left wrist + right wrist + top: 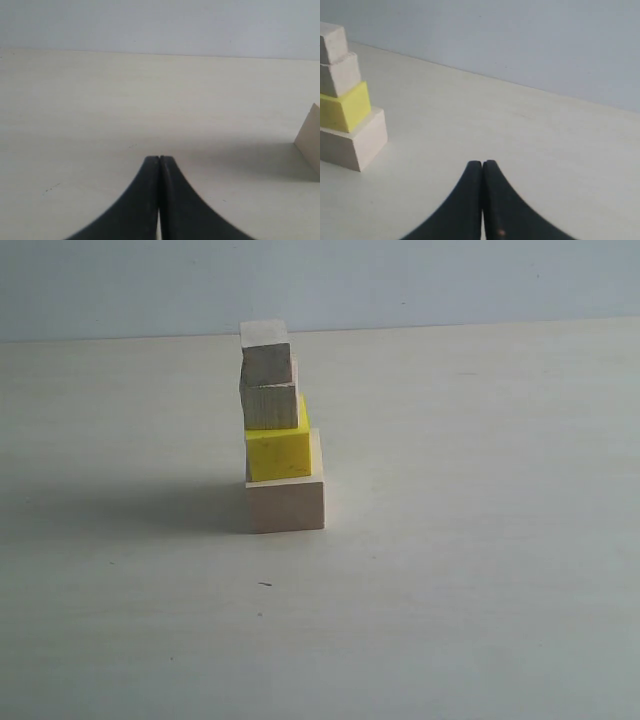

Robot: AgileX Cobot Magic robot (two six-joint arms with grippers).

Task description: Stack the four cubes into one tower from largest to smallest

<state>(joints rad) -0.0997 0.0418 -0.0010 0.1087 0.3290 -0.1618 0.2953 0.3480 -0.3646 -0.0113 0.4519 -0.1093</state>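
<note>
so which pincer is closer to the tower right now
Left, probably, by a small margin: the left pincer is shut with only the base cube's corner looming at its view's edge. The right pincer, shut, sees the whole tower off to one side.

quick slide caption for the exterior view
Finished four-cube tower on a pale table, yellow cube second from bottom.
</note>
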